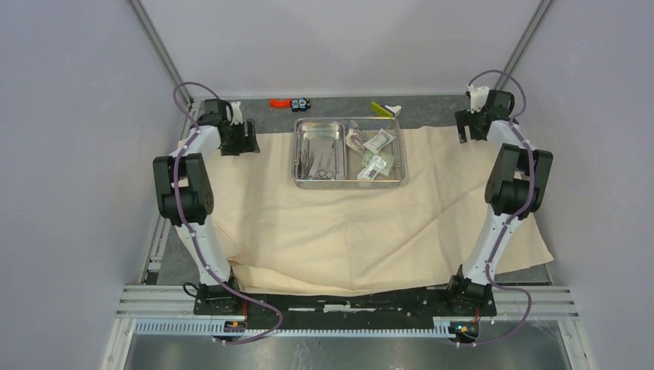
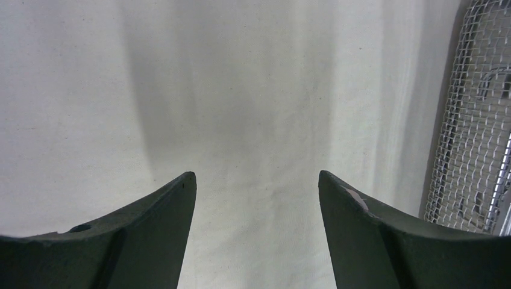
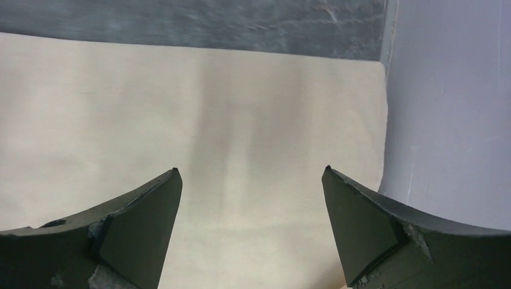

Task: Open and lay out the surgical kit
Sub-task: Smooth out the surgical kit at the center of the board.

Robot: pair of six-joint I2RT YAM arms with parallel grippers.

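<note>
The surgical kit's beige cloth wrap (image 1: 347, 231) lies spread flat over the table. On its far middle stands the shiny steel tray (image 1: 348, 183), with a smaller inner tray (image 1: 318, 152) of thin metal instruments on the left and sealed packets (image 1: 375, 154) on the right. My left gripper (image 1: 237, 142) hovers open over the cloth's far left part, with only cloth (image 2: 253, 120) between its fingers and mesh tray wall (image 2: 476, 132) at the right edge. My right gripper (image 1: 472, 126) is open above the cloth's far right corner (image 3: 355, 108), holding nothing.
Behind the tray on the grey table top lie small orange and black pieces (image 1: 289, 102) and a yellow-green and white object (image 1: 385, 109). Grey walls (image 3: 446, 108) close in both sides. The cloth stops short of the table's near right edge (image 1: 540, 254).
</note>
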